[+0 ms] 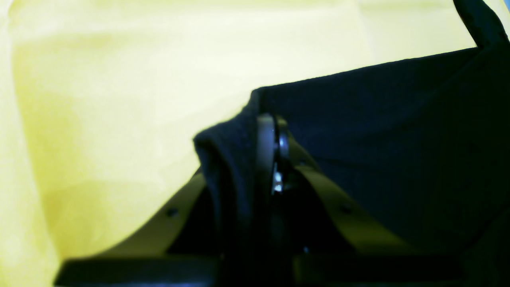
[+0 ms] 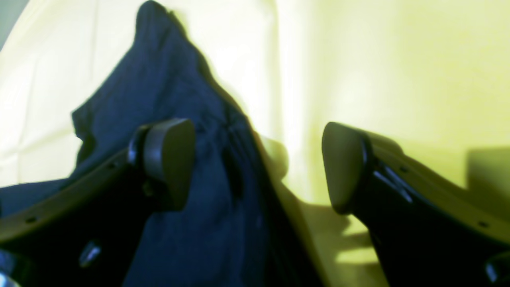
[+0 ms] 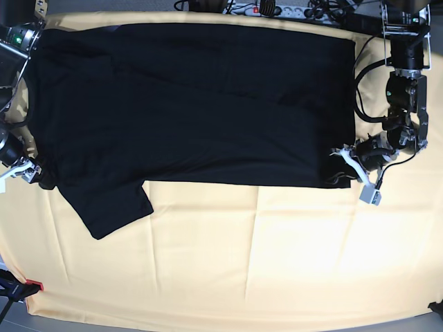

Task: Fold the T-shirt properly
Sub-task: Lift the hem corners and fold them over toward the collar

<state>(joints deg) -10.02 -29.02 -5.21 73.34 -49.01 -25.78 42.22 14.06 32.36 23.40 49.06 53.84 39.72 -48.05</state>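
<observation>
The T-shirt (image 3: 194,104) lay flat along the desk's (image 3: 277,263) far side, long axis running left-right; left fingers (image 1: 275,159) clenched its hem corner, while right fingers (image 2: 342,167) hung parted beside the shoulder

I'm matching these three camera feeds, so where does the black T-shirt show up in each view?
Base: the T-shirt lies spread across the upper half, one sleeve hanging lower left.
Left wrist: it fills the right side, a fold pinched in the left gripper.
Right wrist: left and centre, rising to a peak.
Shared landmark: the yellow cloth underneath.
</observation>
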